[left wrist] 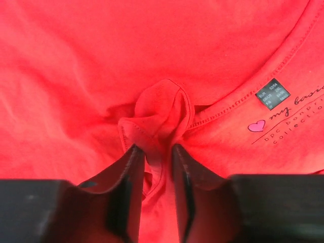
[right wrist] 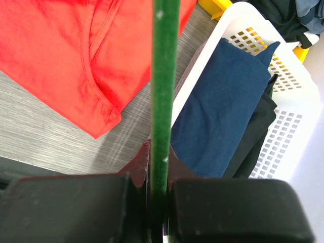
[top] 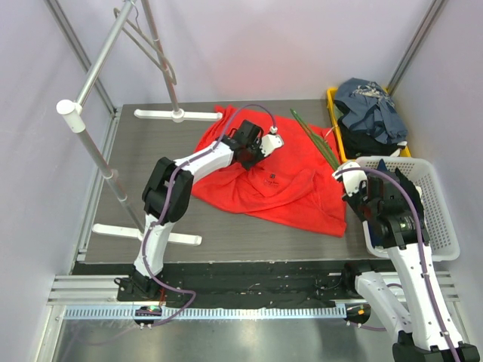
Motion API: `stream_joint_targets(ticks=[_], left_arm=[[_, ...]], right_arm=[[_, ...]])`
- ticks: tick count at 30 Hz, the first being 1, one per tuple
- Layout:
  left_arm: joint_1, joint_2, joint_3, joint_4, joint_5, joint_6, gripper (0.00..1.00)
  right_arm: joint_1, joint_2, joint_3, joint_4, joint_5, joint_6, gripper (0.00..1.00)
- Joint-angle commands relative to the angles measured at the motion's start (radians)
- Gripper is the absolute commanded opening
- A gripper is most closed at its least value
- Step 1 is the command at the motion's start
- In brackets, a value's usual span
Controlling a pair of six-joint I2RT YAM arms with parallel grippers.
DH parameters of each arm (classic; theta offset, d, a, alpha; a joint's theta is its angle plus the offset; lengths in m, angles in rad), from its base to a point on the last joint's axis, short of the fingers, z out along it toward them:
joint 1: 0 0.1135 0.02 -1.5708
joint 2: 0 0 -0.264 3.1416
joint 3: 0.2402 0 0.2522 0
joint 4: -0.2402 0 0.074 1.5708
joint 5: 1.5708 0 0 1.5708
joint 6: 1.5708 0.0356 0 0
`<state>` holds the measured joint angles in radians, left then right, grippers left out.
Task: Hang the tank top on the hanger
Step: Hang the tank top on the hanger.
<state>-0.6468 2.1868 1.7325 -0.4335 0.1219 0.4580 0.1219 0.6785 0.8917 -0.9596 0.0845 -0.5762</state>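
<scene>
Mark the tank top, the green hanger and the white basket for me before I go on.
tank top (top: 294,202), top external view, on the flat red fabric below and right of the chest mark.
green hanger (right wrist: 164,76), right wrist view, on its straight green bar.
white basket (top: 440,205), top external view, on its perforated right wall.

White perforated basket (top: 445,226) at right held folded navy cloth (right wrist: 223,101); behind it, a yellow bin (top: 333,113) held blue-grey clothes (top: 370,105). A metal rack (top: 96,60) stood left on the dark table (top: 143,143).

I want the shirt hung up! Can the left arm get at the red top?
Yes, it seems so: the left gripper sits right on the tank top, pinching a raised fold of it, with nothing in between.
</scene>
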Motion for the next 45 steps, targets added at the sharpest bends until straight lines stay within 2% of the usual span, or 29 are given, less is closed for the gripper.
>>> stream_joint_targets(ticks=[1,3,10,16,21,29,35,45], left_arm=[[-0.002,-0.002,0.036,0.035,-0.001,-0.002,0.14],[-0.002,-0.007,0.033,0.035,-0.004,-0.002,0.00],[-0.002,-0.016,0.033,0.018,0.010,0.001,0.00],[0.019,-0.071,0.039,0.027,-0.094,-0.044,0.00],[0.036,-0.148,0.036,0.029,-0.113,-0.067,0.00],[0.036,-0.202,0.042,0.019,-0.197,-0.094,0.00],[0.036,-0.259,0.050,0.007,-0.203,-0.114,0.00],[0.036,-0.346,0.055,-0.053,-0.174,-0.137,0.00]], right_arm=[[-0.005,-0.010,0.007,0.064,-0.003,0.012,0.01],[-0.005,-0.010,0.009,0.064,-0.003,0.012,0.01],[-0.007,-0.010,0.004,0.062,-0.015,0.007,0.01],[-0.005,-0.016,0.004,0.027,-0.045,-0.024,0.01],[-0.005,-0.019,0.007,-0.039,-0.155,-0.073,0.01],[-0.005,-0.016,0.013,-0.151,-0.244,-0.148,0.01],[-0.007,0.016,0.009,-0.229,-0.339,-0.194,0.01],[-0.005,0.076,-0.048,-0.130,-0.385,-0.217,0.01]])
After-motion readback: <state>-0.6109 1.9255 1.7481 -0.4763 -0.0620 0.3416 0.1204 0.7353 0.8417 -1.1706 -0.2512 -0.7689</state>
